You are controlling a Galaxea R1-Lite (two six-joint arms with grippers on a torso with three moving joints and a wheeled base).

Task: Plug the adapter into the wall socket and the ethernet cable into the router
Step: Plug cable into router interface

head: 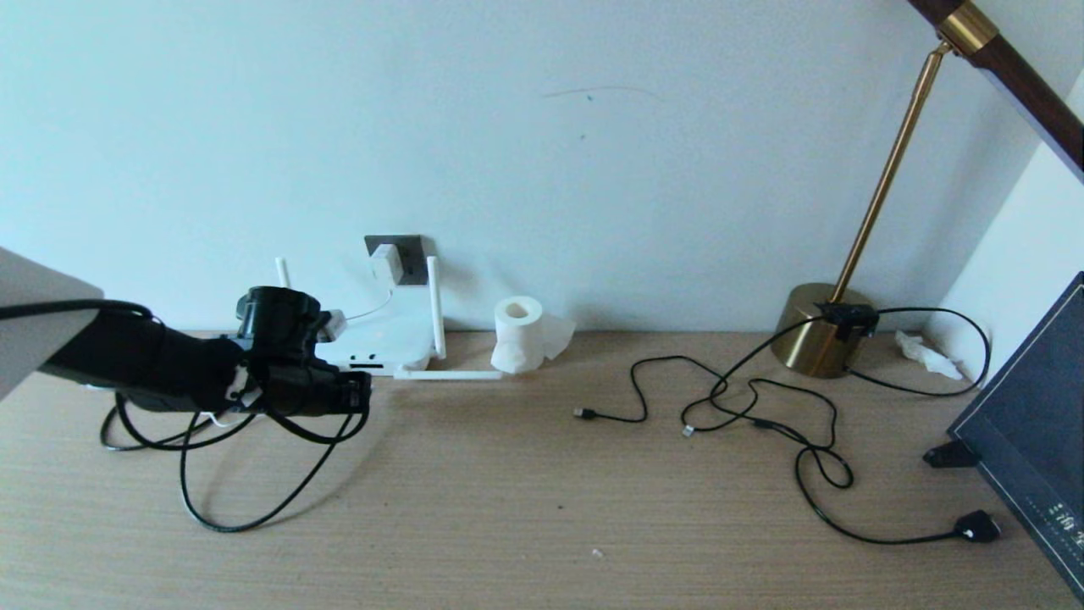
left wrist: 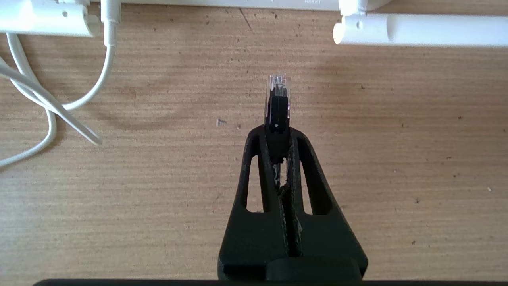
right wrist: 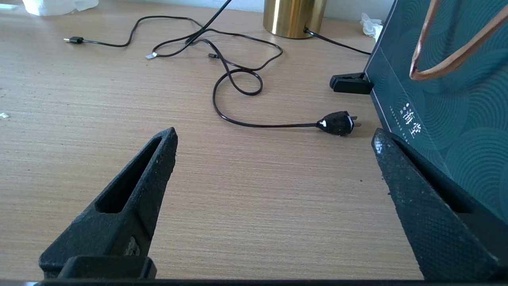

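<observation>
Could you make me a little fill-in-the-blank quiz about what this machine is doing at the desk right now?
1. The left gripper has its fingers shut on the plug of the ____ cable.
2. The adapter already sits in the wall ____.
3. The right gripper hangs over the desk with its fingers ____.
4. The toilet-paper roll stands beside the white ____.

Missing words: ethernet; socket; open; router
</observation>
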